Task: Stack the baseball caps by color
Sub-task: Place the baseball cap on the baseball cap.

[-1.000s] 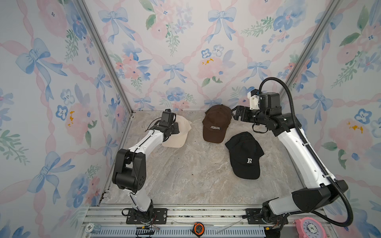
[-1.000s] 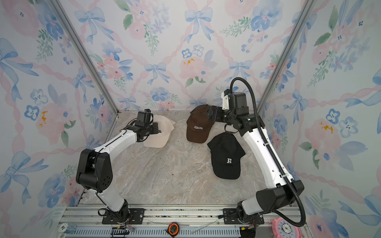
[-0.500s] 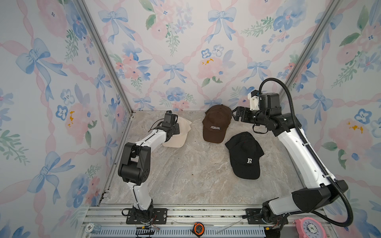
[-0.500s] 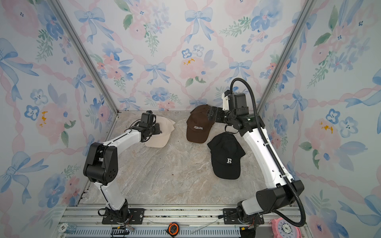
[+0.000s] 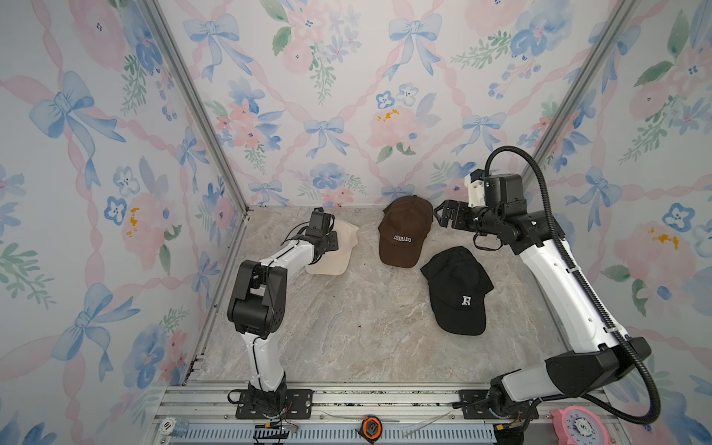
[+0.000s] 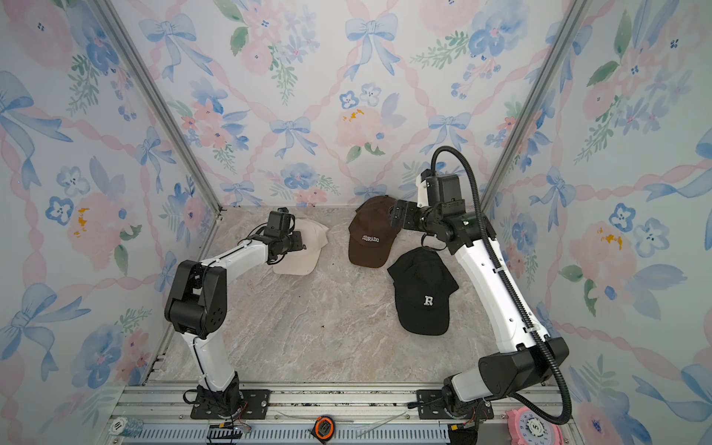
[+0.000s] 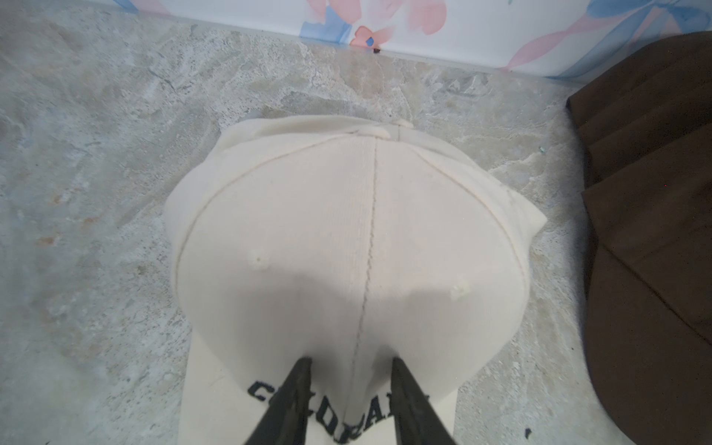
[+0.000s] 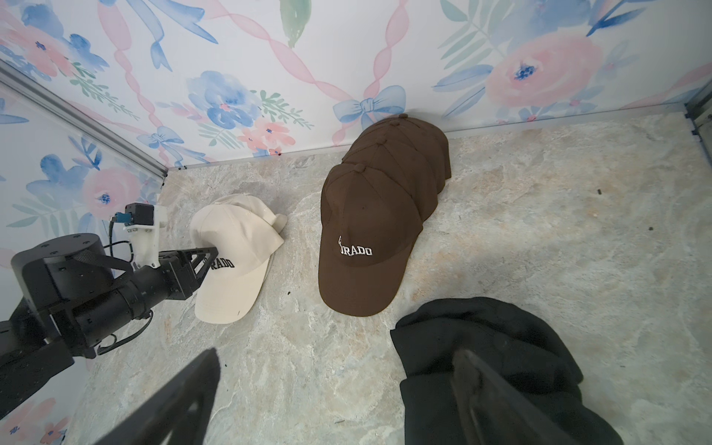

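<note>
1. left end effector (image 7: pixel 348 400) lies low over the front of the soft cream fabric cap stack (image 5: pixel 339 246), fingers parted slightly on either side of the crown seam, gripping nothing.
2. left arm is bent at the elbow, forearm reaching toward the back wall.
3. right end effector (image 5: pixel 443 216), jaws wide and empty, hovers beside the dark brown fabric cap stack (image 5: pixel 404 231); its arm stretches up over the black fabric cap stack (image 5: pixel 458 289).
4. all three stacks rest on the marble-patterned worktop (image 5: pixel 346 327).

Cream caps (image 5: pixel 333 250), brown caps (image 5: pixel 402 231), black caps (image 5: pixel 456 293), stacked

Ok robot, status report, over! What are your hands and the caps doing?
Left hand open over cream caps. Right hand open, empty. Brown stack, black caps sorted. Nothing blocking.
</note>
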You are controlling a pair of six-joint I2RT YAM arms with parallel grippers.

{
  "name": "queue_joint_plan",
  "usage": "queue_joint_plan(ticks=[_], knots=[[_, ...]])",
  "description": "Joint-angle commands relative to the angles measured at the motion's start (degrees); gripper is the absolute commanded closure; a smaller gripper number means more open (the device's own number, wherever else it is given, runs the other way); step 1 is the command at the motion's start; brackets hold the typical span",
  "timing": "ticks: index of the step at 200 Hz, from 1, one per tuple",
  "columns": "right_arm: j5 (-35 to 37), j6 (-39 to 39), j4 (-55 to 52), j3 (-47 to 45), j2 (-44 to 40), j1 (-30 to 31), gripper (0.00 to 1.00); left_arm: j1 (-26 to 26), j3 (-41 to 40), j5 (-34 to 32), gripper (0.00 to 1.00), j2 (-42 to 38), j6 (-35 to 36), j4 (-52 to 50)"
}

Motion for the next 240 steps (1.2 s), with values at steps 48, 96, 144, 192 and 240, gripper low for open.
queue_joint_plan(ticks=[48, 96, 144, 192, 240], knots=[[1.4, 1.1, -1.4, 1.3, -0.3, 0.0, 0.04, -0.2, -2.4, 0.9, 0.58, -1.1, -1.2, -1.0], [2.6, 1.5, -2.1, 0.8, -1.3, 1.1, 0.04, -0.2, -3.2, 0.6, 0.18, -7.4, -1.5, -2.2], [3.4, 0.2, -2.0, -1.7, -3.7, 1.0, 0.04, -0.1, -2.3, -0.2, 0.02, -16.0, 0.5, -4.6], [6.9, -4.8, 1.9, -11.4, -9.3, -0.1, 0.04, 0.2, -10.5, -4.4, 0.02, -28.2, 6.8, -3.5], [11.4, -8.6, 9.7, -28.0, -19.3, -1.7, 0.04, 3.5, -30.5, -9.3, 0.02, -46.1, 7.7, 4.1]])
